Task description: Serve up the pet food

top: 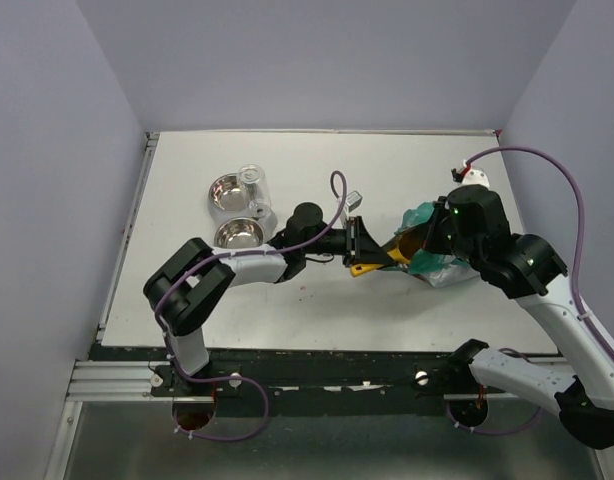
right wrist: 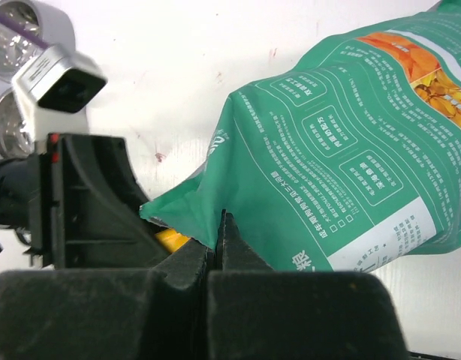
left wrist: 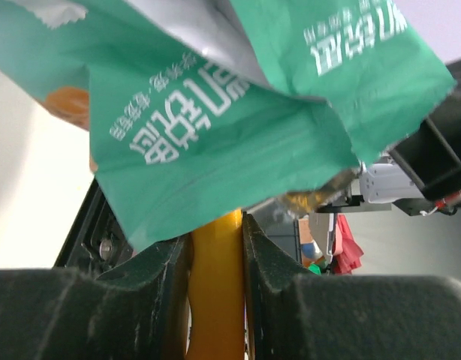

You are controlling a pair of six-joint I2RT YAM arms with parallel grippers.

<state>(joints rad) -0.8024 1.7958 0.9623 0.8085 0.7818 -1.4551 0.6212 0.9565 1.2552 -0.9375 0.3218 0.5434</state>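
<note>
The right pincer (right wrist: 218,241) is clamped on the bag (right wrist: 343,150), likely steadying its mouth above the worktop (top: 407,170) so that the left pincer (left wrist: 215,244), closed on the yellow scoop (left wrist: 214,300), can dig inside. The pet food is hidden, presumably in the bag. 2 steel bowls (top: 238,233) wait nearby.

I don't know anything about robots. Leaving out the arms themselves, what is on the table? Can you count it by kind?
Metal bowls: 2
Green bag: 1
Yellow scoop: 1
Clear bottle: 1
Total: 5
</note>
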